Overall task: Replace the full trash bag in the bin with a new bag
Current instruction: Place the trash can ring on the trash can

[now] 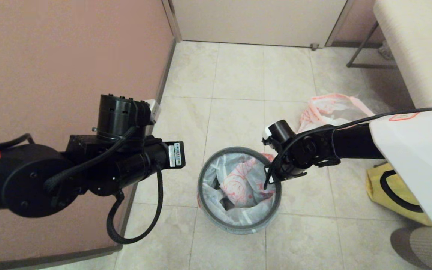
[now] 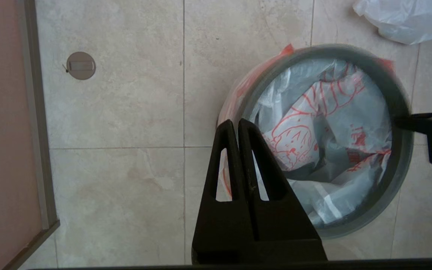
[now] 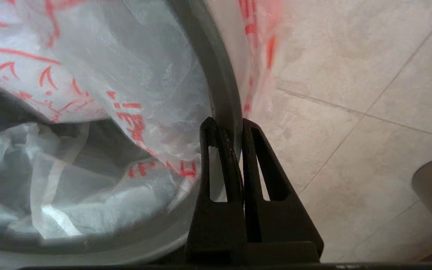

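**Right wrist view: claw pinching the hoop at the bin's rim**

Right claw (image 3: 231,125) is closing its fingers on the thin grey hoop (image 3: 216,75) of the small round grey plastic bin (image 1: 239,189), directly below it. Limp white red-printed new bag (image 1: 238,183) is lining the bin; bulging full trash bag (image 1: 330,108) is lying beyond. Left claw (image 2: 237,125), fingers together, is hovering nearby.

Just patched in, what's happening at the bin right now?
The right gripper is shut on the grey hoop at the rim of the bin, which is lined with the new bag. The left gripper hangs shut above the bin's other side. The full trash bag lies on the floor behind.
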